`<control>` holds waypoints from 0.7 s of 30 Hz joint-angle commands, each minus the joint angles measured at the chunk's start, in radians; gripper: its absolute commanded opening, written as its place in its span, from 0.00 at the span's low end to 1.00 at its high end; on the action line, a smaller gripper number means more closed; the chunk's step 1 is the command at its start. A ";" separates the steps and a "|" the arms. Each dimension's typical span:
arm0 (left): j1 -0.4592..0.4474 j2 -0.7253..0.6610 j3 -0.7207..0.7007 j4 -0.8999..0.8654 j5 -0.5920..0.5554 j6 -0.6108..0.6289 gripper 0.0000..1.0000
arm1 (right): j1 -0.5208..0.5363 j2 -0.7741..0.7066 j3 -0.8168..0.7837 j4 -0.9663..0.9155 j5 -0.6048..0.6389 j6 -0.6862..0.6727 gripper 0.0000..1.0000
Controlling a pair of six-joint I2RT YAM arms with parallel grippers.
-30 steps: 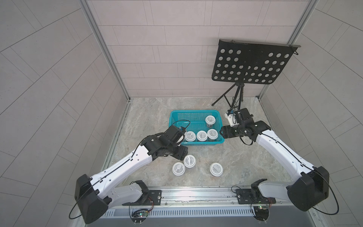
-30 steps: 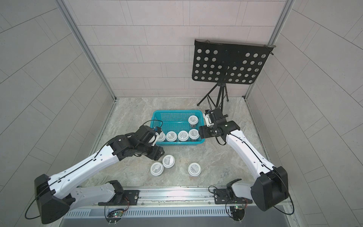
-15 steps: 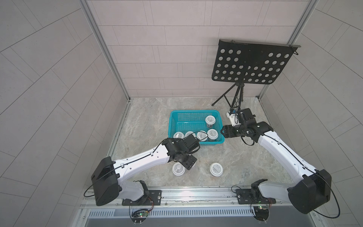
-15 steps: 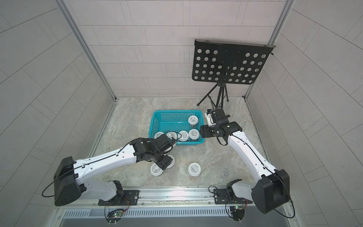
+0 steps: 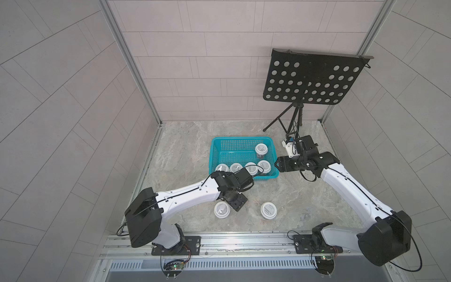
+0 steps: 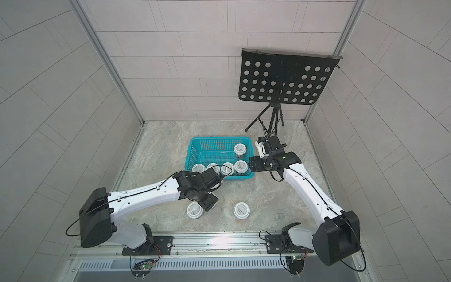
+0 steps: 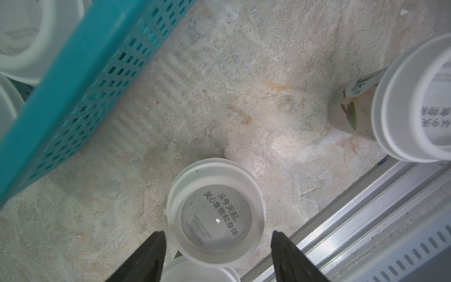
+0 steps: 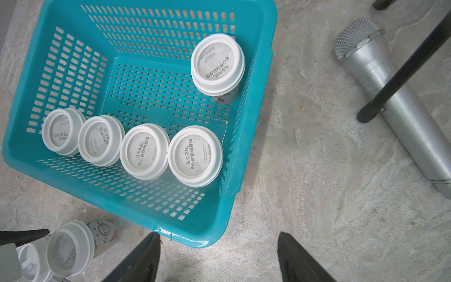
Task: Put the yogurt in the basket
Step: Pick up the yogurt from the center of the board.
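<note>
Left claw spread over a yogurt cup — right claw spread beside the basket.

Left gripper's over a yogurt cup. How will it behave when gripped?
The yogurt cup stands upright under a wide flat lid, so it probably won't roll. The neighbouring cup shows a body narrower than its lid, so a sideways nudge may tip this one. The lid rim looks smooth and may slip in the open left gripper.
</note>
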 commanded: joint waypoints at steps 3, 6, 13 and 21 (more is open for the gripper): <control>-0.010 0.017 0.032 0.002 -0.019 0.012 0.75 | -0.006 -0.024 -0.012 0.003 -0.003 0.002 0.79; -0.013 0.027 0.031 0.005 -0.023 0.014 0.75 | -0.007 -0.024 -0.015 0.004 -0.004 0.003 0.80; -0.015 0.044 0.031 0.005 -0.041 0.016 0.75 | -0.007 -0.025 -0.018 0.006 -0.012 0.004 0.80; -0.020 0.050 0.032 0.010 -0.050 0.019 0.76 | -0.009 -0.024 -0.024 0.009 -0.017 0.006 0.80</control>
